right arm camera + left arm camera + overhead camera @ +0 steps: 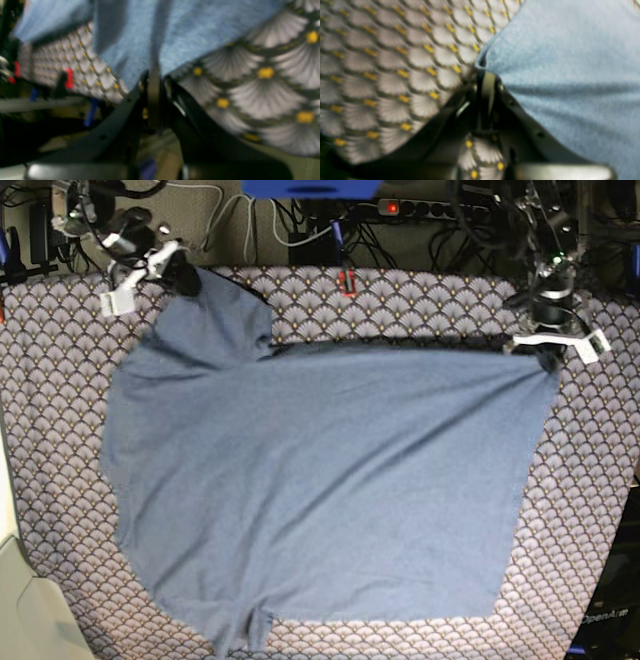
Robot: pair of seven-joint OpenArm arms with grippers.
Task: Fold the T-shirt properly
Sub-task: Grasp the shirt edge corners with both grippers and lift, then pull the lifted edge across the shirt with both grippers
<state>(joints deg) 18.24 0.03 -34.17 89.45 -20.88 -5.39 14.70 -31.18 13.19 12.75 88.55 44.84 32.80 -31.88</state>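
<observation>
T-shirt (320, 480): soft, light, floppy — grab corners, not the middle.
Left gripper (546, 358): pinched tight on one corner.
Right gripper (180, 277): pinched tight on the other — cloth lifted.

Both wrist views are blurred, so the T-shirt (320, 480) weave and the tablecloth (590, 510) scallops smear, the cloth pinched inside the left gripper (483, 68) and the right gripper (155, 71) is hidden between the pads, and the base view's lower edge is close to the shirt's lowest tip.
</observation>
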